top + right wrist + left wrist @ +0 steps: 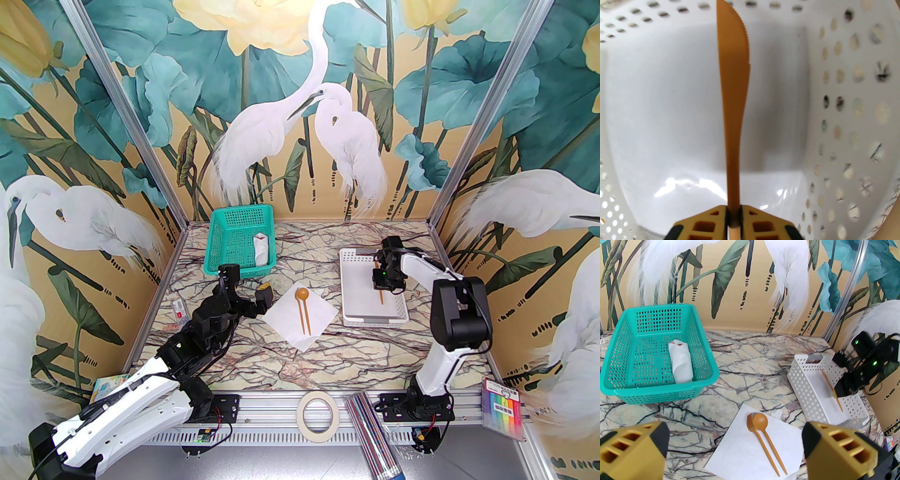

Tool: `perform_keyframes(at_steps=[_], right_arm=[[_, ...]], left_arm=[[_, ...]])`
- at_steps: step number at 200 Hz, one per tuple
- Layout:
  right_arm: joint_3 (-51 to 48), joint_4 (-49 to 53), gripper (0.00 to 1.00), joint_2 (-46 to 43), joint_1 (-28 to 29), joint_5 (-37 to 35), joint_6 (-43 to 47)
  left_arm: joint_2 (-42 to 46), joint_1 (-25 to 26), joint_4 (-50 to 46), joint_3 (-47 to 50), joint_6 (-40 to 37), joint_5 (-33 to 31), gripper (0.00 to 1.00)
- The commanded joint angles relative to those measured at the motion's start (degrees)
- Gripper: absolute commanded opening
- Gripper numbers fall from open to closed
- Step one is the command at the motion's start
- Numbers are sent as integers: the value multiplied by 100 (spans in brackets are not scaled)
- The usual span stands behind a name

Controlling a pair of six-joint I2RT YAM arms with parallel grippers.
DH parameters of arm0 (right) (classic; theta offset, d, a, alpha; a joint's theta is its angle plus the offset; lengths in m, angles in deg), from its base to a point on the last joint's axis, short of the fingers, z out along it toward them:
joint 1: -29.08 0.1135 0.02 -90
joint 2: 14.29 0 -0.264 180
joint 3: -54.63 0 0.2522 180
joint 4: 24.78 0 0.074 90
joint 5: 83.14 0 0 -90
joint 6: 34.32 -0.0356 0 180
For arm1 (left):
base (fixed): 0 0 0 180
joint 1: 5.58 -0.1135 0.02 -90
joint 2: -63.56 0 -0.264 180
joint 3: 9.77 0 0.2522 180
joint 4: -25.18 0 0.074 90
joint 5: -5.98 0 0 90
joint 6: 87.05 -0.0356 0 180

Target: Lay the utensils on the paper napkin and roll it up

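Observation:
The white paper napkin lies as a diamond on the marble table, with the orange-brown spoon and fork side by side on it, heads toward the back. In the left wrist view the napkin sits just below my left gripper, which is open and empty. From above, the left gripper hovers at the napkin's left corner. My right gripper is shut on the handle of the knife, blade pointing away, inside the white tray. From above, the right gripper holds the knife over the tray floor.
The perforated white tray stands right of the napkin. A green basket at the back left holds another white rolled bundle. A tape roll, a bundle of sticks and a marker pack lie along the near rail.

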Motion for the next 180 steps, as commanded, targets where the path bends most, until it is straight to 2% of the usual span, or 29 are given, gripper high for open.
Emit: perform_keyframes(at_steps=[1, 38, 76, 141, 180], right_arm=[[-106, 121, 17, -408, 62, 201, -150], [-56, 317, 17, -930, 246, 328, -293], [50, 426, 17, -1439, 680, 598, -655], [152, 26, 17, -1619, 2052, 910, -1606], [216, -340, 17, -1334, 2822, 862, -2092]], left_arm=[[-26, -29, 17, 122, 147, 155, 99], [93, -33, 28, 266, 73, 148, 99], [357, -30, 28, 438, 99, 100, 99], [1013, -29, -73, 1063, 761, 46, 99], [1221, -33, -128, 1279, 1026, 48, 99]])
